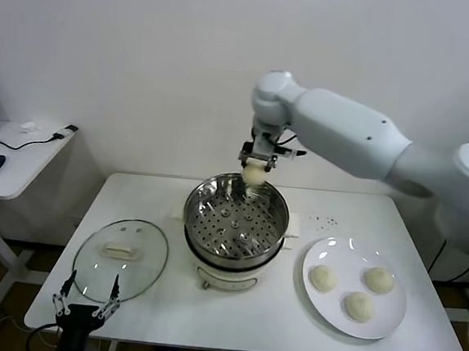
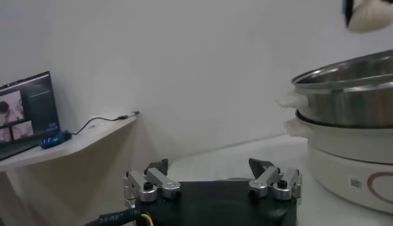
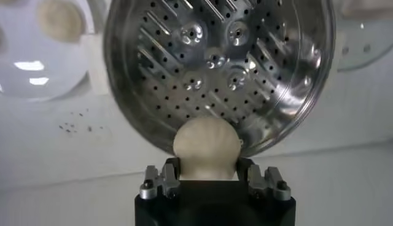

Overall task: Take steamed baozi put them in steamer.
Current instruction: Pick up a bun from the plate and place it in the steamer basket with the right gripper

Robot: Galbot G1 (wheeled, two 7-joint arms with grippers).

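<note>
We hold one bun [image 1: 253, 174] pinched in our right end effector [image 1: 256, 166] over the steamer's [image 1: 236, 218] far rim, high enough to clear it. Three buns [image 1: 360, 306] wait on the plate [image 1: 314, 296]. Our left end effector [image 1: 85, 304] idles, spread wide, at the surface's [image 1: 165, 309] near edge.
</note>
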